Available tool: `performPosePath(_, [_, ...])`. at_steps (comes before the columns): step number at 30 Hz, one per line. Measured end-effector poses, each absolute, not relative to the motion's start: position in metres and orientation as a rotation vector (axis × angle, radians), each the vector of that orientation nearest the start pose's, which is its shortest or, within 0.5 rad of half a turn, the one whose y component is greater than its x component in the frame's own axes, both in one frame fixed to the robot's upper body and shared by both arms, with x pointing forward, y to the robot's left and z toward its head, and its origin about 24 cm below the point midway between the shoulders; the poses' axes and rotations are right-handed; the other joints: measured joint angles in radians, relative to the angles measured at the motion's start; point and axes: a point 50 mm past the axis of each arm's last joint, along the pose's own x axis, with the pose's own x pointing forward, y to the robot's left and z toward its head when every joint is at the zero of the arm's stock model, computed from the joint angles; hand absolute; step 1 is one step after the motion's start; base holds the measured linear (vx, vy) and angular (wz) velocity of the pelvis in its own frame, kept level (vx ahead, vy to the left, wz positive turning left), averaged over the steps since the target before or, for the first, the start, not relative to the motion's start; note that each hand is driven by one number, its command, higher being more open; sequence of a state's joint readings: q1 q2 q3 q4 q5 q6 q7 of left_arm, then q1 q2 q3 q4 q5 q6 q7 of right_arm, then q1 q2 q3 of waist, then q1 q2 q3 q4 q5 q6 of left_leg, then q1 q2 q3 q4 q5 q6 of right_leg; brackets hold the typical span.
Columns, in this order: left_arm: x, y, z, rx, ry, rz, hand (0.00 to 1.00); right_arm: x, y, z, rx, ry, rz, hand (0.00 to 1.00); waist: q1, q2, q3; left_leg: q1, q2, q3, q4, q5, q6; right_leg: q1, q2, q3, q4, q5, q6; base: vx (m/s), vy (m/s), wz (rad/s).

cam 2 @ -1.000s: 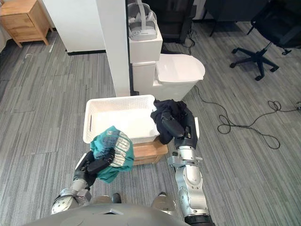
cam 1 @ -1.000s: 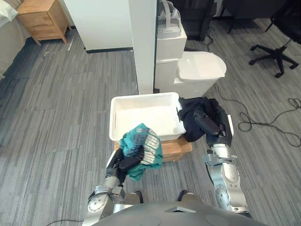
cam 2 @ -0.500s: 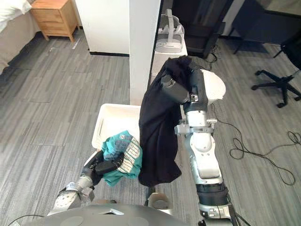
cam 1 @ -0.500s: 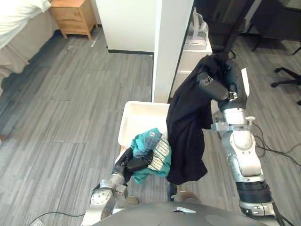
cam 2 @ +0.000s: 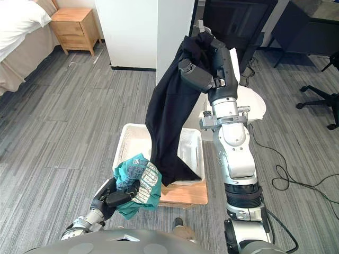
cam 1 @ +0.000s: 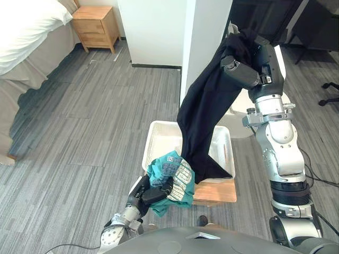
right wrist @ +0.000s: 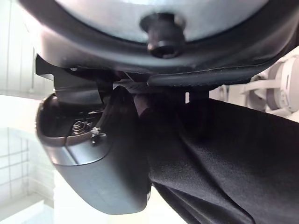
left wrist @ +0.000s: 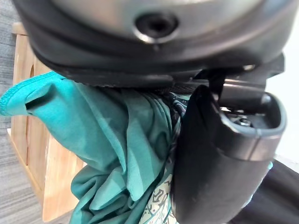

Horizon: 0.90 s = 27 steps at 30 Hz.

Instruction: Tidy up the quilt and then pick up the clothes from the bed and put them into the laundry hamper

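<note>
My right hand (cam 1: 239, 73) is raised high above the white laundry hamper (cam 1: 158, 138) and is shut on a long black garment (cam 1: 204, 117). The garment hangs down from the hand, and its lower end reaches into the hamper's right side. My left hand (cam 1: 150, 193) is low at the hamper's near left corner, shut on a bunched teal patterned garment (cam 1: 170, 175). In the left wrist view the teal cloth (left wrist: 117, 154) is pinched beside the thumb (left wrist: 215, 154). The black cloth (right wrist: 224, 154) fills the right hand's grip in the right wrist view.
The hamper rests on a low wooden stool (cam 1: 214, 191). A white pillar (cam 1: 204, 37) stands right behind it, with a white round-topped unit (cam 2: 251, 103) beside it. A bed (cam 1: 26, 32) and a wooden nightstand (cam 1: 95, 24) lie far left. An office chair base (cam 2: 323, 100) is at far right.
My right hand has lifted the black garment higher, so it now hangs stretched over the hamper. The camera has shifted, bringing the bed into view. My left hand still holds the teal garment.
</note>
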<state>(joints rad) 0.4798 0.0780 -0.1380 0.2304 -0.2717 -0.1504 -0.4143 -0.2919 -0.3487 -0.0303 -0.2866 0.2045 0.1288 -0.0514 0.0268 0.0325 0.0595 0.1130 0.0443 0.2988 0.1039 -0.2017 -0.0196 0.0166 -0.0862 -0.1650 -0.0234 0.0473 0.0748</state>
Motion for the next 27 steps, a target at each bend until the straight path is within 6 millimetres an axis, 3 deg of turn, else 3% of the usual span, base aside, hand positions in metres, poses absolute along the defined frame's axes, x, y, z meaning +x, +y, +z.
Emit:
performPosePath(8, [0.101,0.136,-0.084,-0.305,0.537,-0.3,0.0,0.289,-0.184,0.171,-0.138,-0.359,0.033,0.0,-0.002,-0.007,-0.004,0.001,-0.004,-0.003,-0.044,0.025,-0.004,0.0,0.002,-0.024,-0.032,0.025,-0.003,-0.04,-0.005,0.03])
performPosePath(11, [0.1,0.131,-0.087,-0.3,0.558,-0.294,0.0,0.301,-0.187,0.138,-0.133,-0.205,0.002,0.0,0.003,-0.011,-0.006,0.01,-0.004,-0.002,-0.06,0.042,-0.009,0.001,0.003,-0.026,-0.034,0.038,-0.011,-0.04,-0.009,0.06])
performPosePath(13, [0.097,0.129,-0.091,-0.291,0.586,-0.29,0.0,0.307,-0.182,0.1,-0.095,-0.05,-0.031,0.0,0.002,-0.012,-0.005,0.011,-0.004,0.001,-0.062,0.047,-0.011,0.002,0.003,-0.027,-0.034,0.042,-0.013,-0.09,0.002,0.01])
performPosePath(14, [0.096,0.129,-0.092,-0.284,0.592,-0.293,0.0,0.306,-0.181,0.091,-0.088,-0.017,-0.037,0.0,0.002,-0.012,-0.005,0.01,-0.004,0.002,-0.062,0.047,-0.011,0.002,0.003,-0.027,-0.034,0.042,-0.013,-0.08,-0.001,0.02])
performPosePath(18, [0.089,0.135,-0.098,-0.242,0.634,-0.299,0.0,0.288,-0.173,0.033,-0.129,0.168,-0.064,0.0,0.007,-0.016,-0.002,0.0,-0.007,-0.001,-0.087,0.067,-0.014,-0.014,0.0,-0.044,-0.034,0.043,-0.013,-0.08,-0.013,0.06])
performPosePath(21, [0.089,0.14,-0.098,-0.225,0.638,-0.286,0.0,0.27,-0.162,0.003,-0.213,0.241,-0.064,0.0,-0.001,-0.02,0.002,0.001,-0.014,-0.004,-0.13,0.099,-0.018,-0.031,-0.003,-0.05,-0.032,0.043,-0.013,-0.09,-0.019,0.07])
performPosePath(23, [0.091,0.145,-0.097,-0.218,0.629,-0.265,0.0,0.256,-0.155,-0.011,-0.281,0.264,-0.038,0.0,-0.006,-0.022,0.004,0.004,-0.016,-0.003,-0.143,0.109,-0.019,-0.033,-0.004,-0.05,-0.03,0.043,-0.013,-0.09,-0.009,0.01])
performPosePath(27, [0.115,0.149,-0.092,-0.196,0.588,-0.254,0.0,0.235,-0.139,-0.026,-0.374,0.279,0.049,0.0,-0.009,-0.035,0.011,0.015,-0.016,0.009,-0.148,0.115,-0.018,-0.032,-0.005,-0.046,-0.016,0.042,-0.013,-0.1,0.002,-0.04])
